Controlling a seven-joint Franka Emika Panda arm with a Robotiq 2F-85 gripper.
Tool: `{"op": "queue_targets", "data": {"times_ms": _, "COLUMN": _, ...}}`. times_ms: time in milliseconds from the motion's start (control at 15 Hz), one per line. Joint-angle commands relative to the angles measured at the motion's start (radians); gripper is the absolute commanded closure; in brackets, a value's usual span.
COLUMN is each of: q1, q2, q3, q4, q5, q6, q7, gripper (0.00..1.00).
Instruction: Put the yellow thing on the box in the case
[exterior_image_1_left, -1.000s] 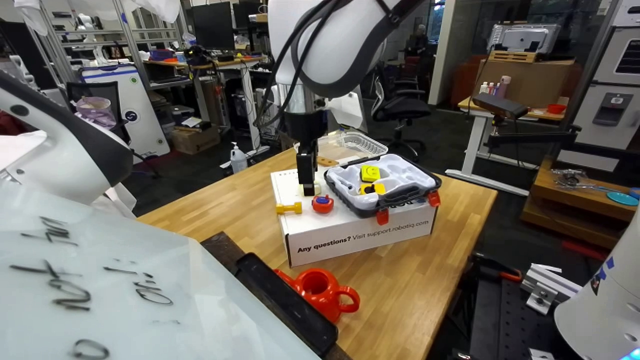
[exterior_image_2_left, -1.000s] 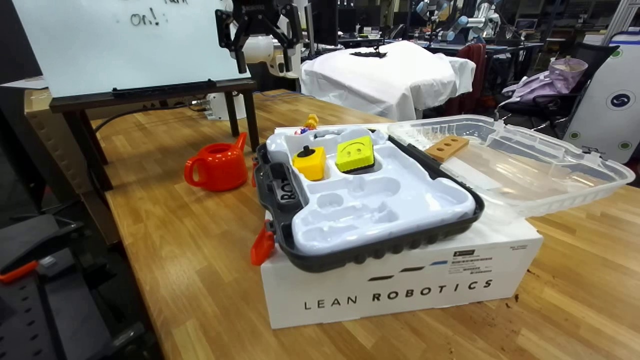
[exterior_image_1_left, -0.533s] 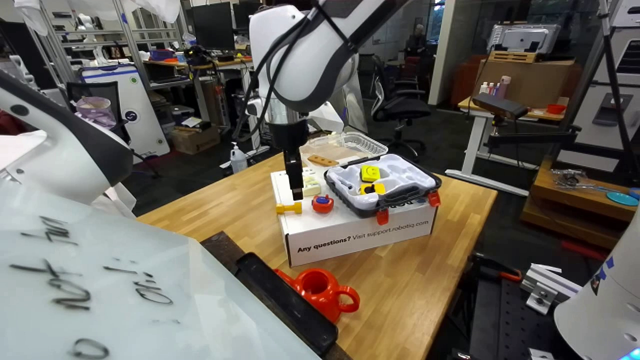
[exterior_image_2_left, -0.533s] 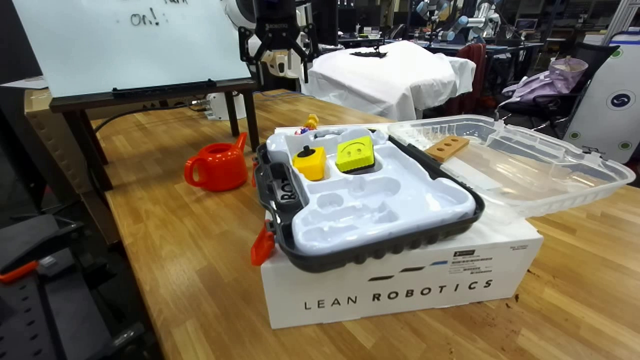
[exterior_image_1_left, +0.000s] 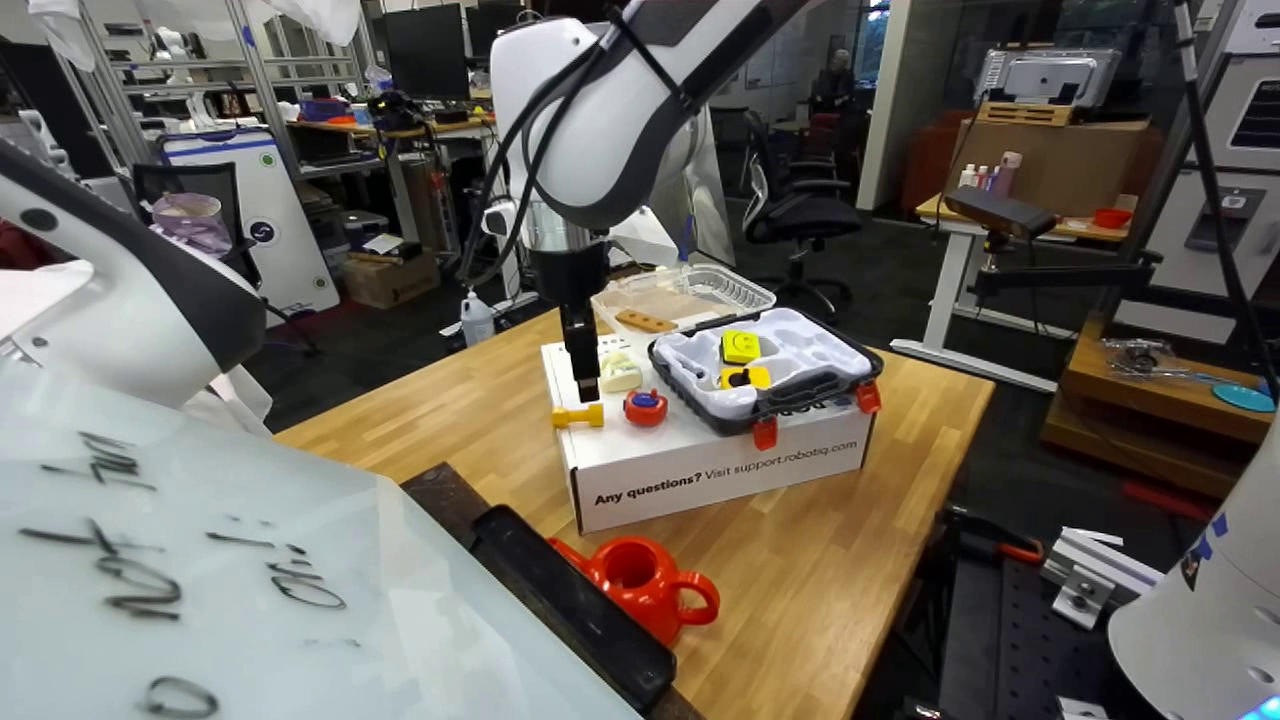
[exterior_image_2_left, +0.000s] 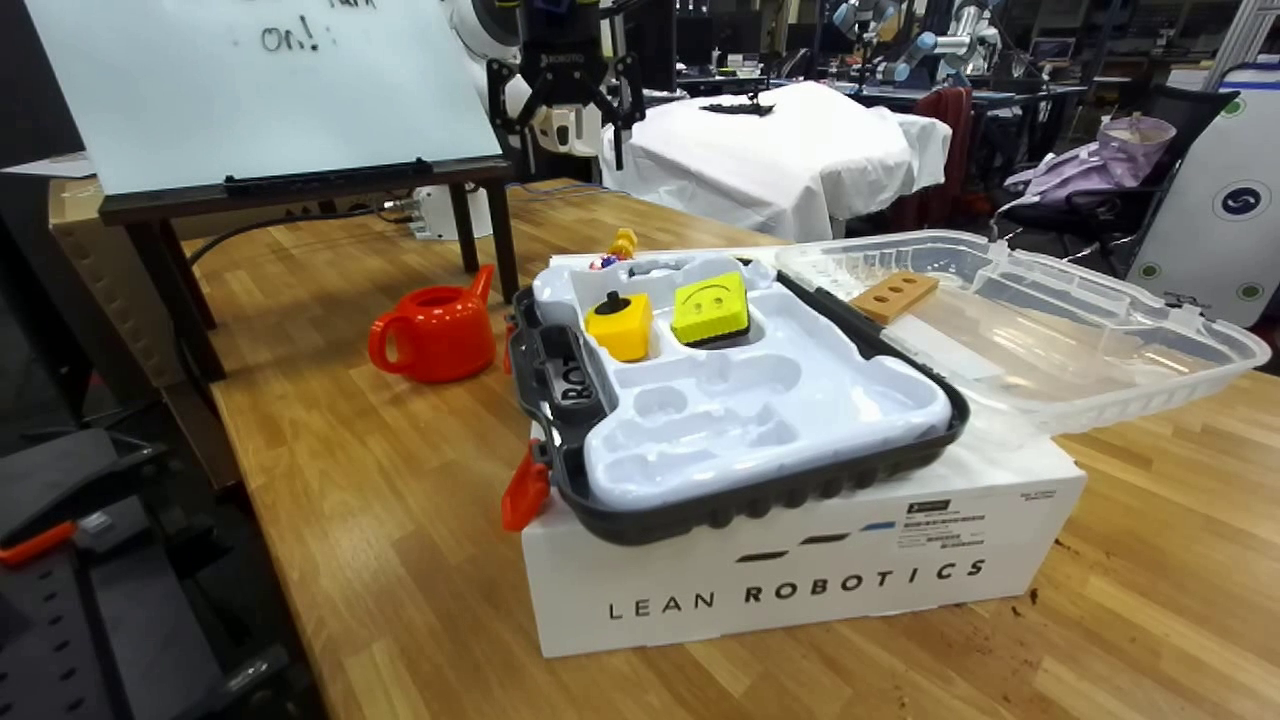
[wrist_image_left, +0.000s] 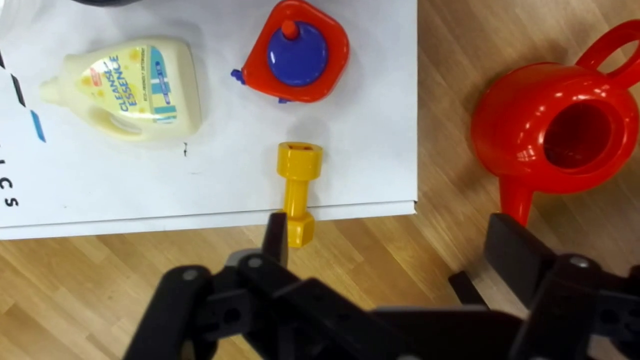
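Likely reaching: 2 black fingers (wrist_image_left: 517, 257) gape empty; next, shift left in the wrist view over the yellow plastic dumbbell-shaped piece (wrist_image_left: 296, 192).

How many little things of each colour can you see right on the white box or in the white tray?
Yellow: 2, the dumbbell-shaped piece and the cube
Yellow-green: 1, the smiley block
Red and blue: 1, the rounded toy
Cream: 1, the bottle
Total: 5
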Motion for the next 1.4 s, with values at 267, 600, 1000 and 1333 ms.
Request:
{"op": "queue_targets", "data": {"times_ms": 267, "q1": -0.02, "q2": 0.04, "q3": 0.009, "q4": 0.038, "q5": -0.024, "q6": 0.038, "q7": 0.053, "gripper": 0.0}}
{"op": "queue_targets", "data": {"times_ms": 600, "q1": -0.045, "q2": 0.131, "q3": 0.007, "q4": 0.108, "q5": -0.035, "q6": 0.028, "q7": 0.071, "gripper": 0.0}}
{"op": "queue_targets", "data": {"times_ms": 1000, "q1": -0.056, "q2": 0.228, "q3": 0.018, "q4": 0.199, "q5": -0.028, "q6": 0.015, "q7": 0.065, "gripper": 0.0}}
{"op": "queue_targets", "data": {"times_ms": 1333, "q1": -0.064, "q2": 0.258, "q3": 0.026, "q4": 0.229, "q5": -0.016, "q6": 0.012, "q7": 0.063, "gripper": 0.0}}
